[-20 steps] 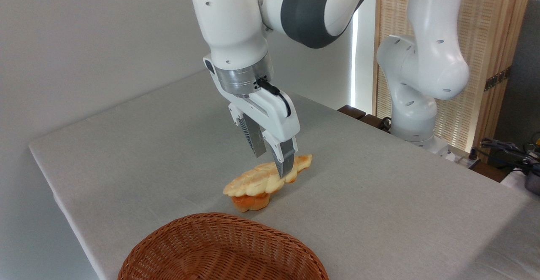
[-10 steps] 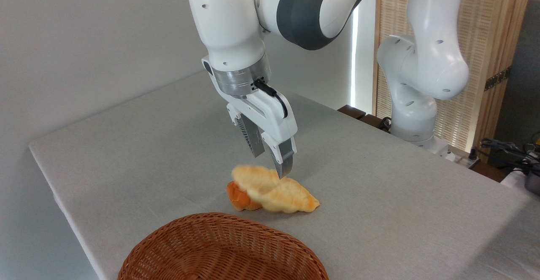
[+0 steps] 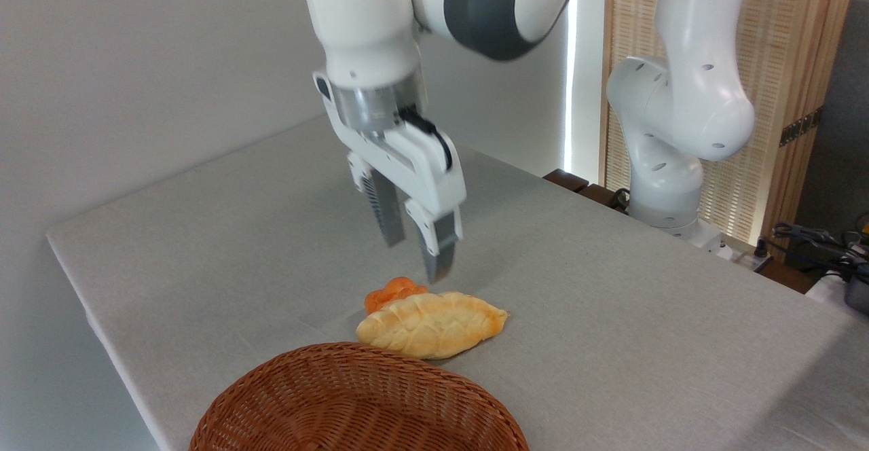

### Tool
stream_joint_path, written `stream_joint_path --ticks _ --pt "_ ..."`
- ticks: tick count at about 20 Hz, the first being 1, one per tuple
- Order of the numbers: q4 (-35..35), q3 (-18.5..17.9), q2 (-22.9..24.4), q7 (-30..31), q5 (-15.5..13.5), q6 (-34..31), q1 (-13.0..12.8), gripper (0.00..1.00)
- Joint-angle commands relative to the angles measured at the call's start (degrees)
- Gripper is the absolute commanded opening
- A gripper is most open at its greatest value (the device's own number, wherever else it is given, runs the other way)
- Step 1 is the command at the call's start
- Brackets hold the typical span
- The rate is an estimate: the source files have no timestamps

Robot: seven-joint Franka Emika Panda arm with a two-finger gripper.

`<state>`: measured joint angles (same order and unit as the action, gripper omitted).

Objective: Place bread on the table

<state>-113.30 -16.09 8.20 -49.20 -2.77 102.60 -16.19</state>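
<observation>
- Now the bread (image 3: 432,324) lies flat on the worktop (image 3: 611,288), its scored, braided top facing up and its pointed ends running left to right across the picture.
- Just behind its left half sits a small orange-brown bun (image 3: 389,293), partly hidden by the loaf; the two look to be touching.
- Above them hangs the jaws (image 3: 413,258) of the white arm, pointing down, with nothing between the two fingers.
- Their fingers stand apart, a clear gap showing between the nearer finger and the farther one.
- The nearer fingertip hovers just above the bun and the back edge of the bread, clear of both.
- A brown woven wicker basket (image 3: 358,403) stands at the near edge of the worktop, cut off by the bottom of the picture; its far rim comes just beside the bread's near edge.
- The worktop's light grey cloth lies flat around the loaf.
- The arm's base (image 3: 669,186) rises at the far right side of the worktop, in front of a slatted wooden screen (image 3: 787,64).
- Some dark cables (image 3: 815,240) lie off the worktop's right edge.
</observation>
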Motion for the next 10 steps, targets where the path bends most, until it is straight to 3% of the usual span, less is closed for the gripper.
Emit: stream_joint_path --ticks 1,4,7,10 --pt "4.5 -1.0 -0.2 -0.4 0.7 2.8 -0.2 1.0" --pt "4.5 -1.2 -0.7 1.0 0.9 3.6 0.5 1.0" --pt "4.6 -1.0 -1.2 4.7 3.7 4.1 0.5 1.0" --pt "4.8 -0.6 -2.0 6.7 3.2 4.4 0.4 1.0"
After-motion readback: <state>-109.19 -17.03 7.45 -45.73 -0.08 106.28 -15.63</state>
